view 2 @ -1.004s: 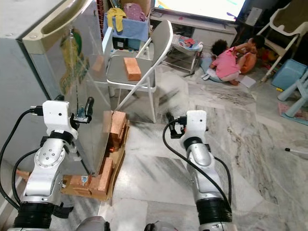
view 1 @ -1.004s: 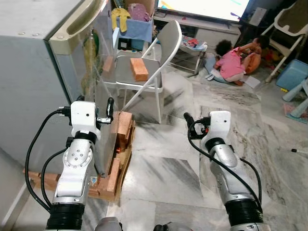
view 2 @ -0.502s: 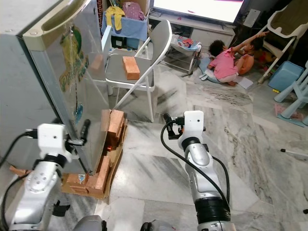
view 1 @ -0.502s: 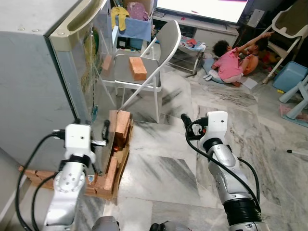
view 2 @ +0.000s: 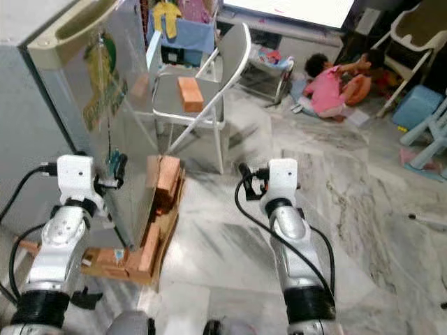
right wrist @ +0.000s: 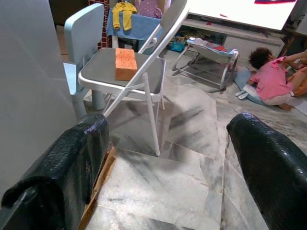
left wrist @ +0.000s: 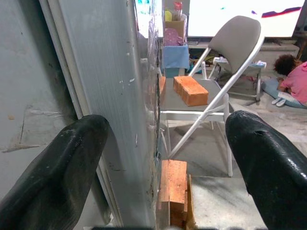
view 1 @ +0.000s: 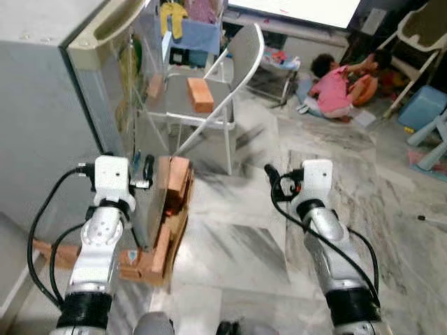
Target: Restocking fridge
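A: What could go wrong?
B: The left tool (view 1: 142, 169), fingers spread and empty, straddles the fridge door (view 2: 105, 112) edge on the left; it could scrape or slip.
A: Room to move?
B: Right tool (view 2: 244, 172) is open over bare floor (view 1: 237, 244). Far off stands a chair (view 1: 209, 98) carrying a brick (view 1: 200, 94); children (view 1: 335, 84) play beyond.

1. The fridge (view 1: 49, 105) is cut off by the picture's edge at 9 o'clock, and its door is closed, so the inside is hidden.
2. The sticker (view 2: 100, 77) on the door is seen at a steep angle and cannot be read.
3. The bricks (view 1: 171, 209) under the fridge are partly hidden by the door.
4. The screen (view 1: 307, 8) at 12 o'clock is cut off.
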`<state>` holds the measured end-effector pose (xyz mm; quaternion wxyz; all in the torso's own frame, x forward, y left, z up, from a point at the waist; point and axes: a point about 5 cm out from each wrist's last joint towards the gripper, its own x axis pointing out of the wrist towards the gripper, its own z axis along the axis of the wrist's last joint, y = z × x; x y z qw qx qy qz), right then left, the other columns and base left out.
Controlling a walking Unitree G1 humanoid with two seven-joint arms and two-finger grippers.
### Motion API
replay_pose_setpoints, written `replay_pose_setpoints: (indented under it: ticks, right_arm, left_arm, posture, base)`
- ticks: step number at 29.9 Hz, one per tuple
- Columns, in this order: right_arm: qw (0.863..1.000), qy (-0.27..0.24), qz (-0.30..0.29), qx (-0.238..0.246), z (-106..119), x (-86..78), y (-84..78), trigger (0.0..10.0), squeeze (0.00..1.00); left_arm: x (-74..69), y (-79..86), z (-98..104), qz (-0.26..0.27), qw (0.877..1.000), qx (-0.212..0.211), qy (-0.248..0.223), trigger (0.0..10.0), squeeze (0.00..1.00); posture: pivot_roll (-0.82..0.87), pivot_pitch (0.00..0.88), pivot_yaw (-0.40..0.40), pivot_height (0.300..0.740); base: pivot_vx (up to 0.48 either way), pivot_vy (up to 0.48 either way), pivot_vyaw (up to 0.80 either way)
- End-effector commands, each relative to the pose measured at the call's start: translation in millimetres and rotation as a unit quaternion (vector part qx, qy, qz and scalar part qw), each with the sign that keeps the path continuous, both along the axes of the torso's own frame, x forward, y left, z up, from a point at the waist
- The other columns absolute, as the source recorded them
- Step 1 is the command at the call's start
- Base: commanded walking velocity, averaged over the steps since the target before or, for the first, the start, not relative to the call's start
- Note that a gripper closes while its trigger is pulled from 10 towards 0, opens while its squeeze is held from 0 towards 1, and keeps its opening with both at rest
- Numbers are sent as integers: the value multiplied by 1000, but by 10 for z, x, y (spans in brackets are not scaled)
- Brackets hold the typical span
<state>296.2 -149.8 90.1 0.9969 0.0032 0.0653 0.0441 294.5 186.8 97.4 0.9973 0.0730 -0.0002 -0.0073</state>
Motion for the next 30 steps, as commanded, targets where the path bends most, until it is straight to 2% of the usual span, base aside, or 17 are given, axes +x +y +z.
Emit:
replay_pose_setpoints:
  ticks: [1, 3, 6, 8, 10, 13, 16, 21, 24, 30]
  right_arm:
    - [1000, -5, -9, -1, 38, 0, -40, 10000, 0]
    - [1000, 0, -4, 14, 47, -3, -22, 10000, 0]
    - [999, 14, 22, 41, 39, -50, 29, 10000, 0]
    - [997, 29, 47, 47, 27, -97, 76, 10000, 0]
    - [993, 48, 80, 77, 50, -151, 149, 10000, 0]
    - [986, 54, 149, 59, 87, -246, 240, 10000, 0]
    - [983, 63, 165, 40, 37, -293, 210, 10000, 0]
    - [979, 106, 166, 53, -59, -334, 163, 10000, 0]
    - [968, 118, 214, 53, -22, -439, 161, 10000, 0]
    - [974, 113, 194, 30, -30, -468, 49, 10000, 0]
  left_arm:
    - [42, -15, -64, 11, 1000, 4, 12, 10000, 0]
    - [58, 43, -32, 35, 999, 4, 4, 10000, 0]
    - [82, 67, -23, 40, 999, 4, 0, 10000, 0]
    - [98, 75, -9, 42, 999, 3, -3, 10000, 0]
    - [123, 96, 19, 51, 999, 6, -9, 10000, 0]
    - [163, 93, 39, 49, 999, -2, -13, 10000, 0]
    - [211, 43, 40, 33, 999, -10, -16, 10000, 0]
    - [288, -192, 34, -38, 999, 3, -9, 10000, 0]
    - [350, -374, 59, -75, 997, 7, -9, 10000, 0]
    - [353, -608, 106, -137, 990, 5, -20, 10000, 0]
  posture:
    - [147, 32, -120, 740]
    - [152, 27, -121, 740]
    - [156, 25, -122, 740]
    - [155, 25, -124, 740]
    - [150, 22, -130, 740]
    - [139, 17, -131, 740]
    - [136, 15, -134, 740]
    - [132, 6, -135, 740]
    - [122, 0, -136, 740]
    - [116, 0, -141, 740]
  base:
    - [0, 0, 0]
    - [0, 0, 0]
    - [0, 0, 0]
    - [0, 0, 0]
    - [0, 0, 0]
    - [0, 0, 0]
    - [0, 0, 0]
    - [0, 0, 0]
    - [0, 0, 0]
    - [0, 0, 0]
